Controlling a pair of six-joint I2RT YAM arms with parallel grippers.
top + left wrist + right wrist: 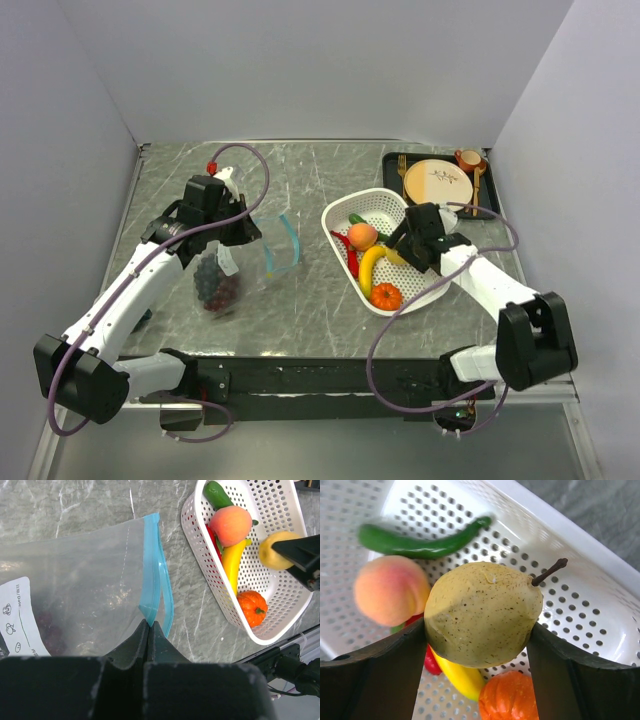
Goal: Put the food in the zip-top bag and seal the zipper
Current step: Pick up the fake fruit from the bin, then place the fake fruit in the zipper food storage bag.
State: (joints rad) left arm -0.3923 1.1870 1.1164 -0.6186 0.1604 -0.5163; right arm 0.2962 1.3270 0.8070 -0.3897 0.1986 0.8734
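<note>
While the grapes (217, 288) already lie in the bag (75, 570) left of the basket (372, 192), the left gripper (150, 625) pinches its zipper (156, 565) (unsealed); the right gripper (477, 645) clasps a pear (482, 612) inside the basket, with peach (230, 525) and banana (231, 565) waiting.

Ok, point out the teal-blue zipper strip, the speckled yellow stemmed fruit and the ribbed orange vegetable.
teal-blue zipper strip (154, 565): left wrist view, mid-length.
speckled yellow stemmed fruit (482, 615): right wrist view, skin centre.
ribbed orange vegetable (252, 609): left wrist view, body.

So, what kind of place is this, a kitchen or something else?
Probably a robot test bench, not a kitchen: two arms bolted to a marble-look table, plain grey walls, toy fruit in a white basket.
</note>
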